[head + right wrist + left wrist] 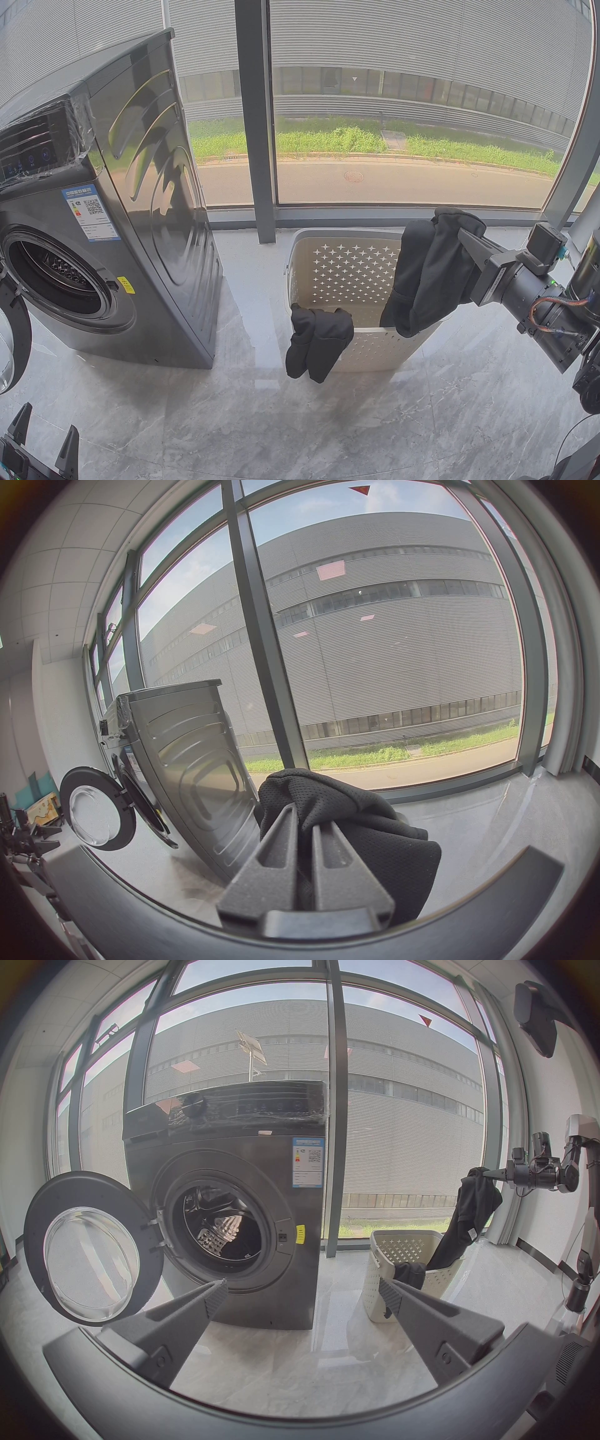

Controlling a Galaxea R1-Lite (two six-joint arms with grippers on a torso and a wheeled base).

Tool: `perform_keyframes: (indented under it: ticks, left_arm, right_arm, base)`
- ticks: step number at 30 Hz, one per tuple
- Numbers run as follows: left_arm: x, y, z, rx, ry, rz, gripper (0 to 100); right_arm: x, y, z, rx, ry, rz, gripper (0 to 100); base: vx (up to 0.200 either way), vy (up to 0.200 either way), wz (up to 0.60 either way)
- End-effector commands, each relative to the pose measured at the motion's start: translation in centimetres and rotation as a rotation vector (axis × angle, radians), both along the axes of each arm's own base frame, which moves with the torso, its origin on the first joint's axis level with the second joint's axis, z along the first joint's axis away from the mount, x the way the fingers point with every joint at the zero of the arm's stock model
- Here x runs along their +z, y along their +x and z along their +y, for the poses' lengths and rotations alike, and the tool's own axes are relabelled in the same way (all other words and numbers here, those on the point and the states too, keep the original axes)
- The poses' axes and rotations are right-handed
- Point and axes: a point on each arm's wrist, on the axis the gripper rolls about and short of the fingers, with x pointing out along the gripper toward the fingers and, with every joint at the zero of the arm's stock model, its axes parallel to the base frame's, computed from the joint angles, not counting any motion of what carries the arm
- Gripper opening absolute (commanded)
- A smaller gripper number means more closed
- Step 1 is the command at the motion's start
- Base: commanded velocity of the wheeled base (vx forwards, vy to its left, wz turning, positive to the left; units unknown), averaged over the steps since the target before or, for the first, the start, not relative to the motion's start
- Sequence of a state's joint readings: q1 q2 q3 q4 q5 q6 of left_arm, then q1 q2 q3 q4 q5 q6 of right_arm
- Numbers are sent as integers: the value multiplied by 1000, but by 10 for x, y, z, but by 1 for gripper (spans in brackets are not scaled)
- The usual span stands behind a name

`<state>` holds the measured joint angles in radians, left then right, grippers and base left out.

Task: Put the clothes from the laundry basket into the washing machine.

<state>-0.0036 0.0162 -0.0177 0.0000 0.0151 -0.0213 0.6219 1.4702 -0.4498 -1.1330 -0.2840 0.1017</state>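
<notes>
Above glossy marble floor (250,425), right gripper (306,820) pinches black mesh garment (356,811); left gripper (302,1285) gapes.

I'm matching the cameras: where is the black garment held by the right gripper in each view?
Head view: black garment hangs from the right gripper over the laundry basket.
Left wrist view: garment far off, above the basket.
Right wrist view: garment close up, clamped in the gripper.
Shared landmark: washing machine.
</notes>
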Motion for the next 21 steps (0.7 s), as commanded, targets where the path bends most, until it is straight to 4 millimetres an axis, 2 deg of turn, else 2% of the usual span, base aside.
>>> perform_keyframes:
  ticks: [1,12,18,21]
  left_arm:
    - [-4,0,0,1,0,-2,100]
    - [-4,0,0,1,1,-2,100]
    - [-4,0,0,-2,3,-2,100]
    - [-4,0,0,-2,1,-2,100]
  right_arm:
    - [2,0,0,3,7,-8,0]
    - [2,-2,2,17,13,-9,0]
    - [3,-2,2,19,16,-11,0]
    - [2,-2,2,19,15,-10,0]
  base:
    - [0,200,0]
    - [0,200,0]
    - [0,0,0]
    - [-200,0,0]
